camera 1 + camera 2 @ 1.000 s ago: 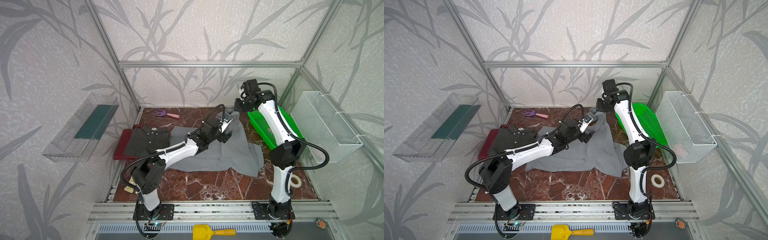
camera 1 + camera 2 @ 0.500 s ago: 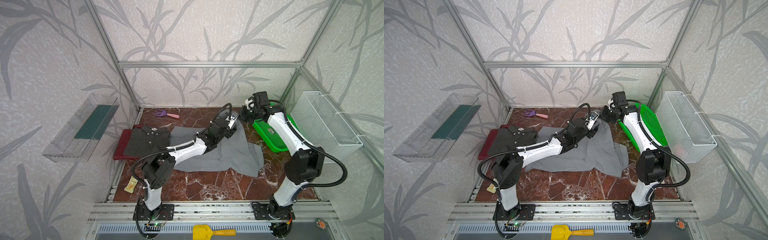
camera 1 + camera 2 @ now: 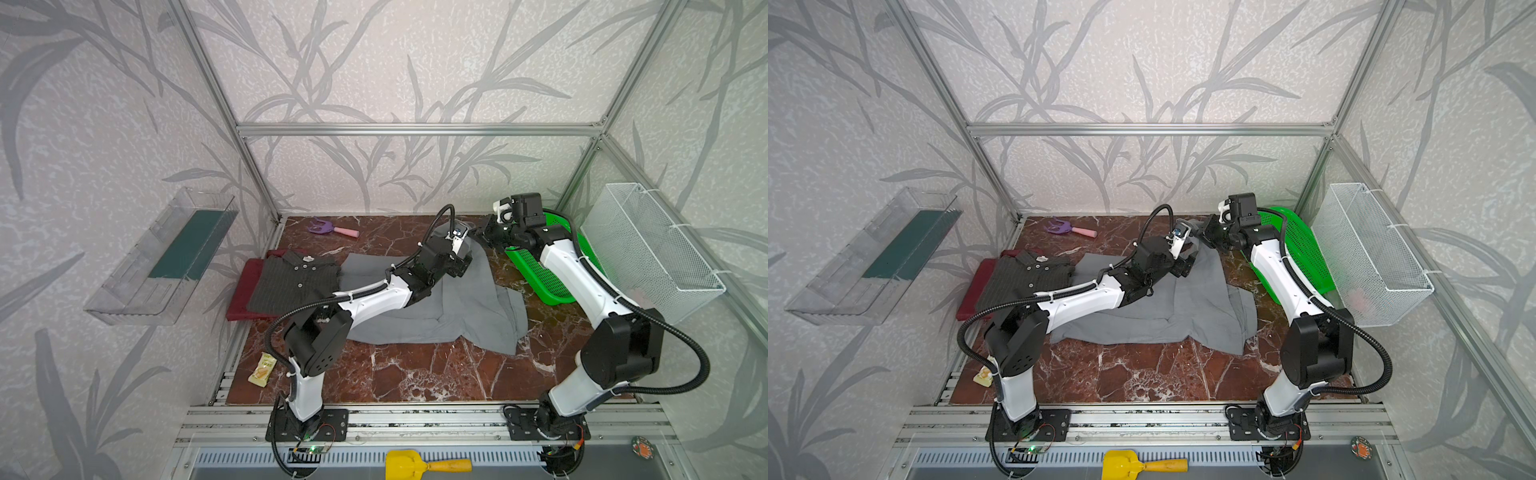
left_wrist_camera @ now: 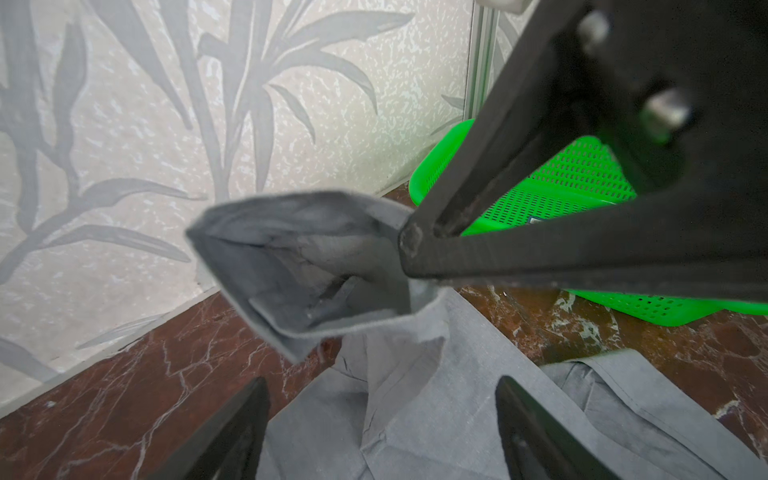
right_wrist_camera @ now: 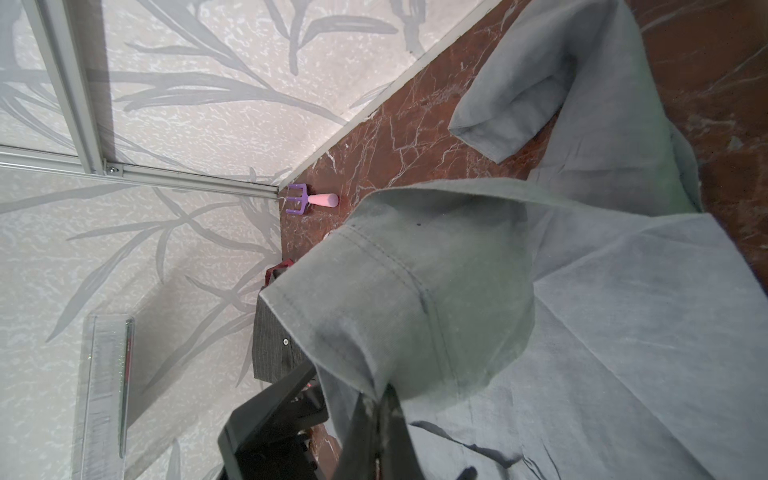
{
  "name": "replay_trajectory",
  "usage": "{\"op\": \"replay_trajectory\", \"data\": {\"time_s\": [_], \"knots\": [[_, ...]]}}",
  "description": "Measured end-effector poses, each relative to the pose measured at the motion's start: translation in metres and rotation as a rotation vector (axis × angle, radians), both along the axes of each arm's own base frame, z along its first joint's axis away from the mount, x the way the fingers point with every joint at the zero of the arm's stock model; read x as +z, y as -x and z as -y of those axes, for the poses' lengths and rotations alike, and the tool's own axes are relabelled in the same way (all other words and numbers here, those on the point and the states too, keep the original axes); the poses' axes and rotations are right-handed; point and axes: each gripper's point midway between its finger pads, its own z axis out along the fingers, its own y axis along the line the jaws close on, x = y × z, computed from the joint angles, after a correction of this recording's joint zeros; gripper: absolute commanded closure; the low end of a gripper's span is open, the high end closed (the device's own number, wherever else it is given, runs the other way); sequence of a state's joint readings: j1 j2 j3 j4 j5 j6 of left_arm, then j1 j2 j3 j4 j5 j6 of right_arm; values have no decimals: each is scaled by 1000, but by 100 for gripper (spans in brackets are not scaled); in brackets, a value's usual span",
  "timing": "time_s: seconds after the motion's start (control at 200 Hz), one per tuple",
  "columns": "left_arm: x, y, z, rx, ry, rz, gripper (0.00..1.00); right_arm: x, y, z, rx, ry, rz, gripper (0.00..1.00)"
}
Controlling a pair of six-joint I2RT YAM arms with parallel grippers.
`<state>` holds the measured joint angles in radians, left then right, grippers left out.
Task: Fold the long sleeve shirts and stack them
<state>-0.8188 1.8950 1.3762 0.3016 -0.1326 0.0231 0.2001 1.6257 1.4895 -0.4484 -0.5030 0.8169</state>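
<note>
Brown marble table (image 3: 415, 374) fills the floor of a booth with grey leaf-patterned walls. Three shirts lie on it. One light grey shirt (image 3: 469, 316) is spread loosely across the middle. One dark pinstriped shirt (image 3: 295, 282) lies folded at the left, on top of one maroon shirt (image 3: 241, 299), whose edge shows along its left side.

Two arms reach toward the far middle. The right claw (image 4: 409, 241) is clamped on the light grey shirt's cuff (image 4: 299, 257), holding that sleeve end up off the table at the shirt's far edge. The left claw (image 4: 380, 380) is just beside it, its two fingers apart above the cloth with nothing between them.

There are two baskets: one green basket (image 3: 536, 270) at the far right of the table and one white wire basket (image 3: 648, 249) on the right wall. One clear tray (image 3: 166, 257) hangs on the left wall. One purple rake (image 3: 328, 228) lies at the far left, one snack packet (image 3: 262, 369) at the near left, and one yellow shovel (image 3: 424, 464) in front of the table's near edge.
</note>
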Motion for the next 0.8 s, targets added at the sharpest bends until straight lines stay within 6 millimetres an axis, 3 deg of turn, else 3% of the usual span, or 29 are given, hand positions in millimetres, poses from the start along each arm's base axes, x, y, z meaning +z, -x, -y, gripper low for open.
{"op": "replay_trajectory", "data": {"time_s": [0.105, 0.285, 0.48, 0.585, 0.8], "knots": [[-2, 2, 1, -2, 20, -20, 35, 10, 0, -2, 1, -31, 35, 100], [-1, 2, 2, 0, 39, -26, 38, 23, 2, -5, 8, -62, 79, 100], [1, 4, 5, -14, 67, -40, 15, 24, 4, -8, 16, -104, 91, 100], [5, 6, 10, -33, 101, -43, 11, 22, 6, -8, 13, -113, 86, 100], [4, 0, 10, -2, 134, -36, 27, 39, 12, -8, 10, -138, 133, 100]]}}
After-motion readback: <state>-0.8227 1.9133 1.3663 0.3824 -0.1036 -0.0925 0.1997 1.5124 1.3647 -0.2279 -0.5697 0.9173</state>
